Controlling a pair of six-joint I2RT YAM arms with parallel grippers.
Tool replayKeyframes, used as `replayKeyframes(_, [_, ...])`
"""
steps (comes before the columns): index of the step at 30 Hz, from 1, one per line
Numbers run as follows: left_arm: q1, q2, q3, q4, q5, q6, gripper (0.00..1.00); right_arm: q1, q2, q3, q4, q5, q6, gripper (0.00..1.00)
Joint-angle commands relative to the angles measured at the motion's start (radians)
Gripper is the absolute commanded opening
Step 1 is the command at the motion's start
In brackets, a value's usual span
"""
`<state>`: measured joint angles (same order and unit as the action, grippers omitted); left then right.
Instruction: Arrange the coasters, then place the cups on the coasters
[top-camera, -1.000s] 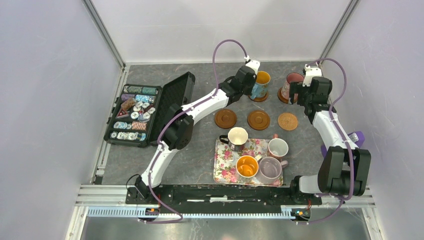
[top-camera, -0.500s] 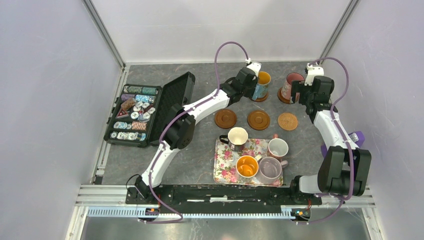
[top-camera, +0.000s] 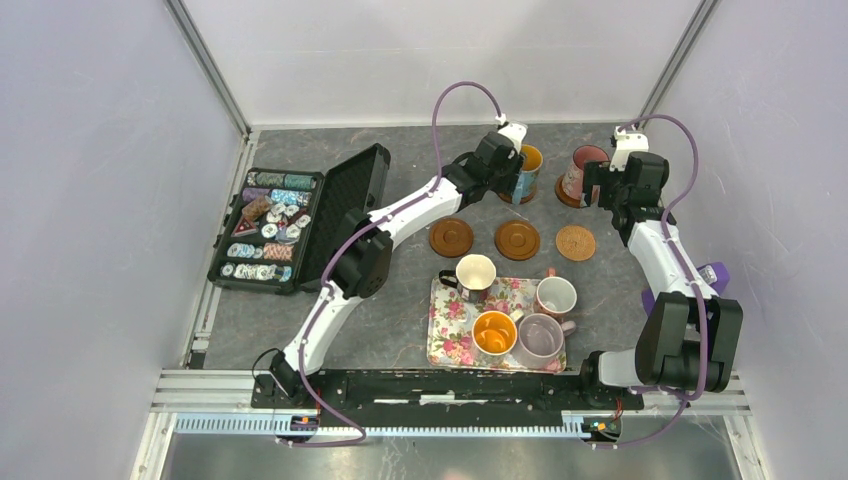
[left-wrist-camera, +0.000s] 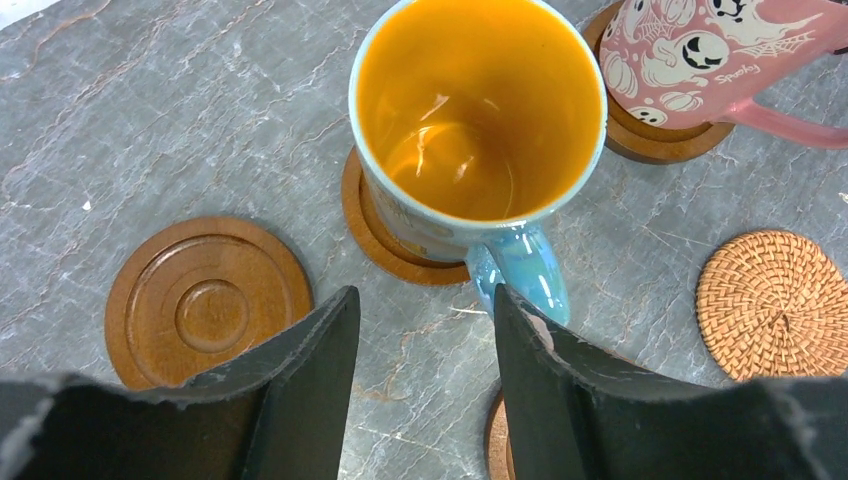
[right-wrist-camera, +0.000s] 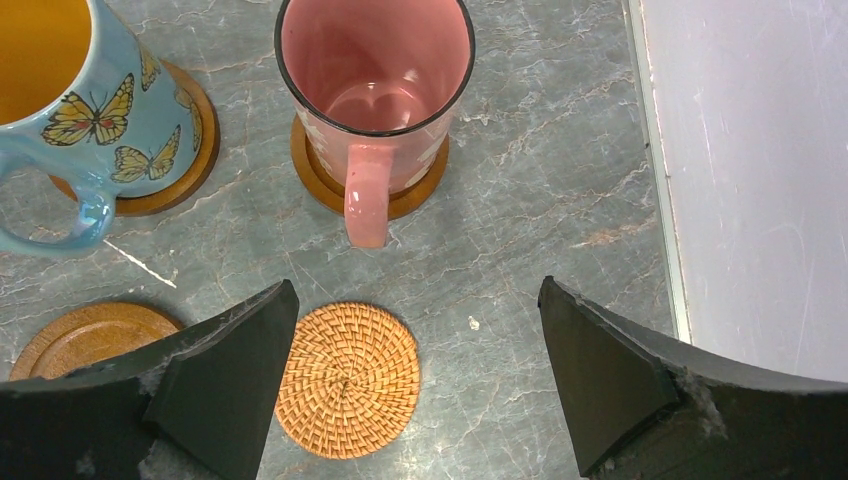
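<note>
Chip case (top-camera: 268, 228) far left (lid open), floral tray (top-camera: 447, 338) with four mugs (top-camera: 494, 332)

Opened up the left gripper (left-wrist-camera: 422, 305), let go of the blue mug (left-wrist-camera: 470, 120) handle. Drifted a touch right with that arm too, leaving the mug standing free on its coaster (left-wrist-camera: 362, 215).

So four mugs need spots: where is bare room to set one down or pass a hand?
Free: the middle row, two brown coasters and the woven coaster, all empty; also bare table between tray and right arm. Crowded: the tray under four mugs, and the back row by the blue mug and pink mug.
</note>
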<state>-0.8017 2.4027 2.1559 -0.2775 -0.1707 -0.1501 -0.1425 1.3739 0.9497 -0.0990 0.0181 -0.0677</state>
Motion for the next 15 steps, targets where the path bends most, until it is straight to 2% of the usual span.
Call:
replayKeyframes(1, [-0.010, 0.036, 0.077, -0.006, 0.034, 0.036, 0.60, -0.005, -0.001, 0.032, 0.027, -0.015, -0.004, 0.98])
replayKeyframes(9, [-0.009, -0.001, 0.059, -0.015, 0.044, 0.035, 0.71, -0.005, 0.003, 0.079, -0.034, -0.152, -0.121, 0.98])
replayKeyframes(15, [0.007, -0.173, -0.055, -0.005, 0.091, 0.088, 0.80, -0.006, -0.009, 0.133, -0.107, -0.306, -0.229, 0.98])
